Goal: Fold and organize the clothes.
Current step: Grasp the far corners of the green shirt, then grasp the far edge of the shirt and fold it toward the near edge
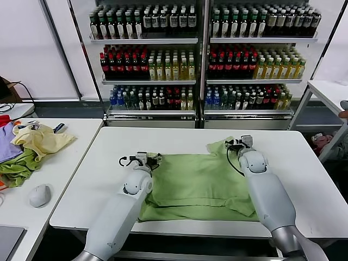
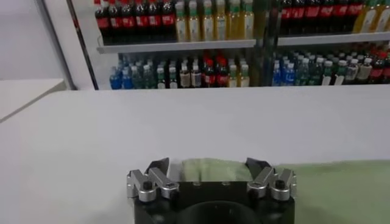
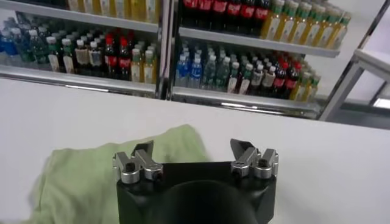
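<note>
1. Head view showed a pale yellow garment (image 1: 41, 140) heaped with darker clothes on the side table (image 1: 65, 179) at far left.
2. Left gripper (image 1: 154, 158) rested at the left upper corner of the light green T-shirt (image 1: 196, 187), its jaws spread apart over the cloth edge.
3. That shirt lay partly folded on the white table (image 1: 304, 163).
4. Right gripper (image 1: 235, 144) sat at the shirt's right sleeve, jaws likewise released.
5. Bottle shelves (image 1: 201, 54) stood behind.
</note>
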{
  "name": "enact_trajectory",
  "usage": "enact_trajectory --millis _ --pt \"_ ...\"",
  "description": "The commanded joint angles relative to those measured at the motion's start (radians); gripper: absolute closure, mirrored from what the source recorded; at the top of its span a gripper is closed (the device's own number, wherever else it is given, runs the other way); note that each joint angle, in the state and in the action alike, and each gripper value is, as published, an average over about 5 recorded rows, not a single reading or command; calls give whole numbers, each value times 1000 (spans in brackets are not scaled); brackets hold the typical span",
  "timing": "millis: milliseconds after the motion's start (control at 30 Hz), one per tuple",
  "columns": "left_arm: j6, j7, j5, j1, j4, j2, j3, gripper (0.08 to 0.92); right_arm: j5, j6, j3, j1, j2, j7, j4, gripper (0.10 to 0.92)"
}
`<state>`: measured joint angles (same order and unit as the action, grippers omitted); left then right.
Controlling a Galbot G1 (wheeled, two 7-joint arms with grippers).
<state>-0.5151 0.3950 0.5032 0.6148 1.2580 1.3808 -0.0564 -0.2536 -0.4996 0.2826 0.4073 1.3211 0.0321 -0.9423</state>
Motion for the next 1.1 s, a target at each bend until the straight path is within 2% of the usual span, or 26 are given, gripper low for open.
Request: enact_trajectory --millis 33,133,367,567,667,900,1100 --pt "-47 -17 71 10 4 1 11 183 12 -18 13 -57 42 -19 154 377" --pt "-55 -24 76 26 22 -2 15 241 16 -28 19 -52 47 -30 159 463" --pt "-53 -38 76 33 18 -3 20 444 9 -23 10 -42 41 -60 139 671" --pt "-20 -39 98 50 67 -16 12 618 -25 16 -14 22 3 -68 -1 844" --pt "8 -38 123 65 115 -31 1 705 -72 35 -11 71 -23 -63 -105 905" --pt "46 -31 181 131 281 -71 -24 886 -203 33 36 198 -82 -35 -380 918" --pt "53 -29 203 221 435 -85 -36 903 -231 11 86 320 -128 -15 -592 918"
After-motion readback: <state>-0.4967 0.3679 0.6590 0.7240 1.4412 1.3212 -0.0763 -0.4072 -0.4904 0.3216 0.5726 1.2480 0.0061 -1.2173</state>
